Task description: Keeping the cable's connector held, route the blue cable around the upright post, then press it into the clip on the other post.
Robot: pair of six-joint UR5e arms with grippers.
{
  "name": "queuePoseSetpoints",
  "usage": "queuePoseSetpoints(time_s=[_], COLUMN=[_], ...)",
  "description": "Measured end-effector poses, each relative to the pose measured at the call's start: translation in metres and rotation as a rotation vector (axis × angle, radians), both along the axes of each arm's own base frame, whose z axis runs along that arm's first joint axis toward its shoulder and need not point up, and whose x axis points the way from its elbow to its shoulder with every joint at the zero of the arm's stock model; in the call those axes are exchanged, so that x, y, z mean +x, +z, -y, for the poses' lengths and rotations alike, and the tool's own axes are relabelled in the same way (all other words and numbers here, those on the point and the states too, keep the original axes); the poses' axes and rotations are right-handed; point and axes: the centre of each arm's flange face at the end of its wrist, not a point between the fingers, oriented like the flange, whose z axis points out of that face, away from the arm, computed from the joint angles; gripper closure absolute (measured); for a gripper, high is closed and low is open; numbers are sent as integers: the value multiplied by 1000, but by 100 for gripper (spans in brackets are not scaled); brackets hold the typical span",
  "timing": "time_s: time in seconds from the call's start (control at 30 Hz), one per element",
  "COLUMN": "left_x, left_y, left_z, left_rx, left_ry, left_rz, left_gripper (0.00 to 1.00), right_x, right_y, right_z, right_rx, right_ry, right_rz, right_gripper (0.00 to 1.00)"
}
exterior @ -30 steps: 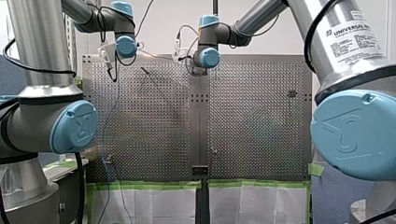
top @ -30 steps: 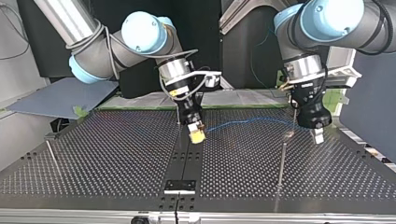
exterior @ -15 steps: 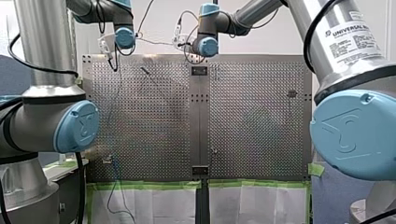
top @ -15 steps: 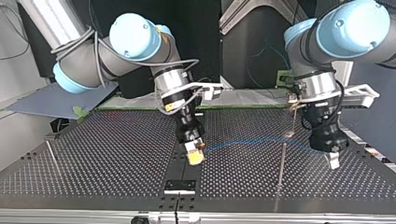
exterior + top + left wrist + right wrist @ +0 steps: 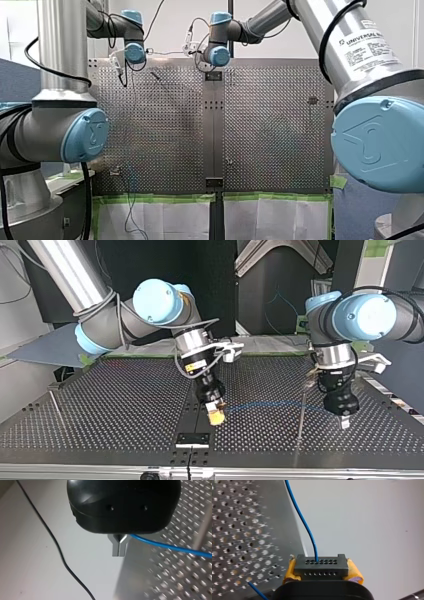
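Observation:
My right gripper (image 5: 322, 571) is shut on the black connector (image 5: 321, 562), its yellow pads pressing both sides. The blue cable (image 5: 304, 523) leaves the connector's top. In the top view my right gripper (image 5: 216, 416) hangs low over the table's middle strip. From there the blue cable (image 5: 265, 405) runs to my left gripper (image 5: 344, 421) at that view's right. It crosses a thin upright post (image 5: 301, 415) on the way; which side it passes I cannot tell. My left gripper (image 5: 118, 548) has its metal fingers shut on the blue cable (image 5: 162, 545).
A second thin post (image 5: 56, 407) stands at the top view's far left. A black plate (image 5: 192, 439) lies on the perforated table (image 5: 125, 410) near its front edge. A loose black wire (image 5: 57, 547) runs beside my left gripper.
In the top view both grippers came nearer to the table's front edge, carrying the cable. The cable between them now lies straighter and crosses the post lower down.

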Motion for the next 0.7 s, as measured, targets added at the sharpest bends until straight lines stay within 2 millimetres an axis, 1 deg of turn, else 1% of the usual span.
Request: queuePoseSetpoints(time_s=[0.2,0.37,0.53,0.7], left_x=[15,29,37,48], left_y=[-9,-13,-17,-33], left_z=[-18,-19,-22,-29], left_rx=[7,17,22,23], left_ry=[2,-32,-49,-47], left_rz=[-16,-22,-24,-53], left_gripper=[100,100,100,100], right_x=[11,18,24,26], right_y=[-16,-23,-28,-35], right_z=[12,18,25,30], right_rx=[9,9,8,12], right_ry=[-2,-4,-11,-24], right_rz=[-9,-10,-11,-13], right_gripper=[100,100,100,100])
